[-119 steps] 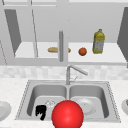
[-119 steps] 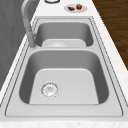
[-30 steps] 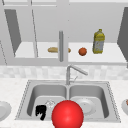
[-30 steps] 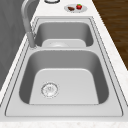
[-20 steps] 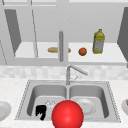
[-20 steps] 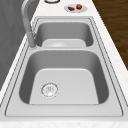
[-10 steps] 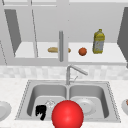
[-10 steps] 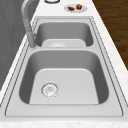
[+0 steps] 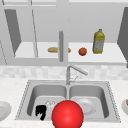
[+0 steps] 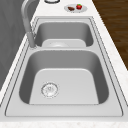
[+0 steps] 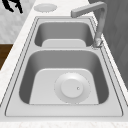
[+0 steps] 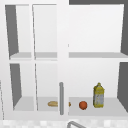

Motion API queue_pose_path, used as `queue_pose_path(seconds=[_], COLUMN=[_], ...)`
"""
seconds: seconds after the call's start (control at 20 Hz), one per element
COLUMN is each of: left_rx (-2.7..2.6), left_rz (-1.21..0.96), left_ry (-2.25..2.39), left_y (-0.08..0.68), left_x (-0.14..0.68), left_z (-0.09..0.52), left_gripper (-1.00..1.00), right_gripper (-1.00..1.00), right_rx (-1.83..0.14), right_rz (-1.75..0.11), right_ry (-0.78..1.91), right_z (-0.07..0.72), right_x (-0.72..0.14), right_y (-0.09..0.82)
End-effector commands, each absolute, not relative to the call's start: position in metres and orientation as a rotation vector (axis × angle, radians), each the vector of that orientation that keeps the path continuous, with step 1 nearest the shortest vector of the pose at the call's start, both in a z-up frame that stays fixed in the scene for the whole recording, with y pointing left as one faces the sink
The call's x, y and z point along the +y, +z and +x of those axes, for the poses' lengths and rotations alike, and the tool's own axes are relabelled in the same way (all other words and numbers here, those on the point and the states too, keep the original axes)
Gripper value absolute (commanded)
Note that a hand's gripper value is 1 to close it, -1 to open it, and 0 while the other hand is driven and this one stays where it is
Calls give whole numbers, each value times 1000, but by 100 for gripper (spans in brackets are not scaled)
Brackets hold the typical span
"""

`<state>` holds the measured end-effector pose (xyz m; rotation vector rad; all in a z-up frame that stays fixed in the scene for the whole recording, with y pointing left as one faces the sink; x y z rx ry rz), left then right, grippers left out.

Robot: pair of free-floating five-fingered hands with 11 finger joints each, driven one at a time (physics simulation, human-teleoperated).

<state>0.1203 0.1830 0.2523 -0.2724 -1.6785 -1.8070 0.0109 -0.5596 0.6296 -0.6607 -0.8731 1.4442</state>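
A black left hand (image 9: pixel 41 111) hangs in the air in front of the sink's left basin (image 9: pixel 40 96), fingers loose and pointing down, holding nothing. The right side view places this hand (image 11: pixel 14 5) out past the counter's front edge, near a small white plate (image 11: pixel 45 7). A big red ball (image 9: pixel 67 115) fills the bottom middle of the front view, just right of the hand. A white plate (image 11: pixel 72 87) lies in the right basin (image 9: pixel 98 96).
The faucet (image 9: pixel 72 71) stands behind the divider, spout swung right. The open cabinet shelf (image 9: pixel 112 58) holds a bread roll (image 9: pixel 53 49), an orange fruit (image 9: pixel 82 51) and a yellow bottle (image 9: pixel 98 41). A plate with food (image 10: pixel 75 8) sits on the right counter.
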Motion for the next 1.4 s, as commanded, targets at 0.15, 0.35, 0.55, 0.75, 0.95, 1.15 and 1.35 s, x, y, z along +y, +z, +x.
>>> queue_pose_path(seconds=[0.15, 0.35, 0.55, 0.75, 0.95, 1.15, 1.35], left_rx=[-1679, -1679, -1679, -1679, -1679, -1679, -1679], left_rz=[-272, -272, -272, -272, -272, -272, -272], left_ry=[-1807, -1807, -1807, -1807, -1807, -1807, -1807], left_y=[252, 252, 252, 252, 252, 252, 252], left_x=[183, 183, 183, 183, 183, 183, 183], left_z=[120, 120, 120, 120, 120, 120, 120], left_gripper=[0, 0, 0, 0, 0, 0, 0], right_gripper=[-100, -100, -100, -100, -100, -100, -100], right_rx=[-851, -822, -788, -751, -733, -740, -713], right_rz=[-690, -702, -734, -757, -775, -814, -838], right_ry=[1415, 1378, 1308, 1235, 1172, 1091, 1031], right_z=[-1, -11, 2, 4, 7, 12, 16], right_x=[-510, -491, -463, -443, -423, -402, -385], right_y=[628, 629, 630, 627, 626, 627, 626])
